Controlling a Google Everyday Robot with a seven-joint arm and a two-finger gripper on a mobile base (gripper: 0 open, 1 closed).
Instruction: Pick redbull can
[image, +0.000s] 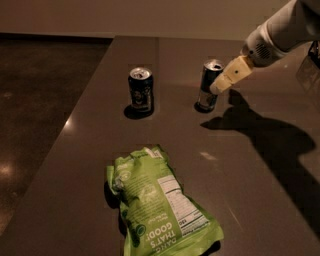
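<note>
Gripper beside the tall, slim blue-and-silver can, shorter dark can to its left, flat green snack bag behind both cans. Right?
No: camera view shows the flat green snack bag nearer the camera than both cans. The gripper is beside the tall, slim blue-and-silver can.
</note>
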